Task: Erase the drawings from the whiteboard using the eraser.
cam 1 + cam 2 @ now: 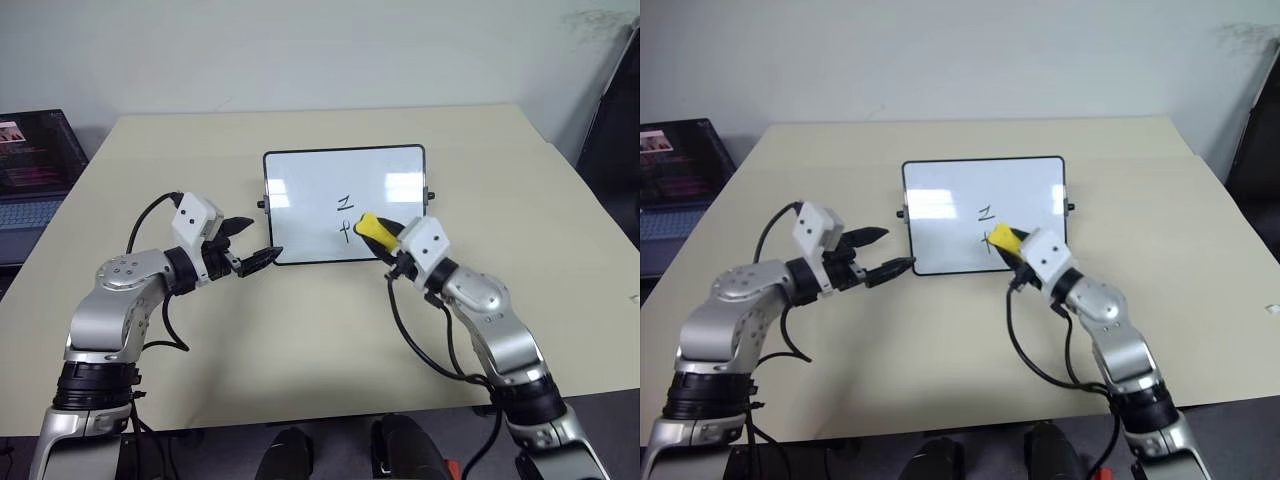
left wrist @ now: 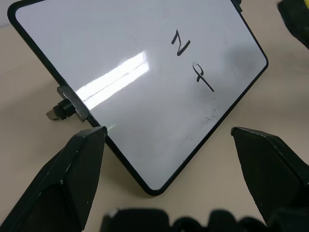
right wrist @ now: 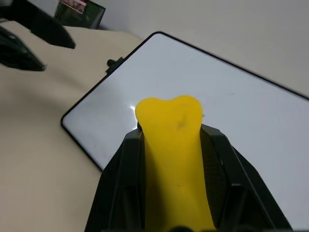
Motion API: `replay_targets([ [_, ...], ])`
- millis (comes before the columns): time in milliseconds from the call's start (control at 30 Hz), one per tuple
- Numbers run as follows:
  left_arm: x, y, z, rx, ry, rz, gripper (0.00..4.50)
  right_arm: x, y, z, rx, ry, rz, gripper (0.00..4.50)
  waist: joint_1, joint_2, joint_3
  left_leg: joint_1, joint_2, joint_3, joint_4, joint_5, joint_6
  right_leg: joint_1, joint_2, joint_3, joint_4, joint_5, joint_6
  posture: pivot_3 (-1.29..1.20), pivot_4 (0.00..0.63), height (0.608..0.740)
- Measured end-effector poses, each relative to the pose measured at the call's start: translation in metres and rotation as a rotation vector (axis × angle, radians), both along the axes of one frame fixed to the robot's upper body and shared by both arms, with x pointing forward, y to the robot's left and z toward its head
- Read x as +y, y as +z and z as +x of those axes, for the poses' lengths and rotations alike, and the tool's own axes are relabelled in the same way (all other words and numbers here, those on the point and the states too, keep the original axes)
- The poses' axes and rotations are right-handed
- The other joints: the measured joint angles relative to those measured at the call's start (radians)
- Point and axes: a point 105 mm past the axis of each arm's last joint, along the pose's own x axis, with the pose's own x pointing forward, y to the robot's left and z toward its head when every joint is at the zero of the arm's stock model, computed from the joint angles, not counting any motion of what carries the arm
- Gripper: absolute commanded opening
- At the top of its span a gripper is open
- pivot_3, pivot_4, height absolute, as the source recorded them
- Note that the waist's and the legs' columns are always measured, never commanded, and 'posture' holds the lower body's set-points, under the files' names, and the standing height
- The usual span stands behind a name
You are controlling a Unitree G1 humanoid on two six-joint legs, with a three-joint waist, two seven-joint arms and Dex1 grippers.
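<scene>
The whiteboard (image 1: 345,205) is standing tilted up toward the far-middle of the beige table (image 1: 300,350), w/ two drawings (image 2: 190,60) remaining mid-board, a Z-like mark over a P-like one. The right gripper (image 1: 378,236) is clamping the yellow eraser (image 1: 372,229) tight btwn its fingers, squashing it, tip sitting over the board's lower middle just beside the lower mark. The left gripper (image 1: 243,245) is hanging w/ fingers spread wide, holding nothing, just off the board's near-left corner. Risk as I'm seeing it: nothing is pinning the board, so a wipe could be skidding it across the smooth top instead of rubbing ink off; the eraser might also be folding or slipping from that pinch. The table is sitting before a pale wall, w/ a laptop (image 1: 35,165) off its far-left edge.
</scene>
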Motion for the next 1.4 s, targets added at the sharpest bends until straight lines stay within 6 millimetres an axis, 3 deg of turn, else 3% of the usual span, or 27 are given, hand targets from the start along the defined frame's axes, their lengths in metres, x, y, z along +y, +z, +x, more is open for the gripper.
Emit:
replay_targets([
  [267, -0.002, -0.002, -0.002, 0.008, -0.029, 0.006, 4.5, 0.0, 0.008, 0.047, -0.133, -0.089, -0.112, 1.2, 0.0, 0.0, 0.0, 0.0, 0.0, 0.0, -0.001, 0.0, 0.0, 0.0, 0.0, 0.0, 0.0, 0.001, -0.001, 0.0, 0.15, 0.74],
  [500, -0.009, -0.001, -0.003, 0.011, -0.071, 0.029, 4.5, 0.019, 0.034, 0.085, -0.26, -0.11, -0.169, 1.2, -0.007, -0.001, 0.0, 0.0, 0.0, 0.001, -0.001, 0.0, 0.0, -0.001, 0.0, 0.001, 0.001, 0.001, -0.002, 0.0, 0.15, 0.74],
  [600, -0.01, -0.001, -0.003, 0.009, -0.075, 0.038, 4.5, 0.028, 0.028, 0.094, -0.253, -0.111, -0.176, 1.2, -0.008, -0.001, 0.0, 0.0, 0.0, 0.001, -0.002, 0.0, 0.0, -0.001, 0.0, 0.001, 0.0, 0.001, -0.002, 0.0, 0.15, 0.74],
  [733, -0.011, 0.0, -0.003, 0.007, -0.079, 0.043, 4.5, 0.038, 0.003, 0.098, -0.179, -0.099, -0.195, 1.2, -0.008, -0.001, 0.0, 0.0, 0.0, 0.001, -0.002, 0.0, 0.0, -0.001, 0.0, 0.001, 0.0, 0.001, -0.002, 0.0, 0.15, 0.74],
  [933, -0.014, 0.003, -0.005, -0.01, -0.09, 0.051, 4.5, 0.053, -0.011, 0.096, -0.142, -0.071, -0.22, 1.2, -0.012, -0.001, 0.0, 0.004, 0.001, 0.002, 0.0, 0.0, 0.0, 0.001, 0.003, 0.004, 0.003, 0.002, -0.003, 0.0, 0.15, 0.74],
  [1167, -0.014, 0.003, -0.005, -0.012, -0.088, 0.052, 4.5, 0.057, -0.035, 0.09, -0.08, -0.035, -0.244, 1.2, -0.014, -0.002, 0.0, 0.013, 0.002, 0.006, 0.0, 0.0, 0.0, 0.006, 0.006, 0.011, 0.005, 0.002, -0.003, 0.0, 0.15, 0.74],
  [1400, -0.014, 0.002, -0.006, -0.008, -0.087, 0.051, 4.5, 0.058, -0.035, 0.087, -0.095, -0.019, -0.246, 1.2, -0.02, -0.002, -0.001, 0.014, 0.003, 0.007, 0.0, 0.0, 0.0, 0.007, 0.007, 0.015, 0.005, 0.003, -0.002, 0.0, 0.15, 0.74],
])
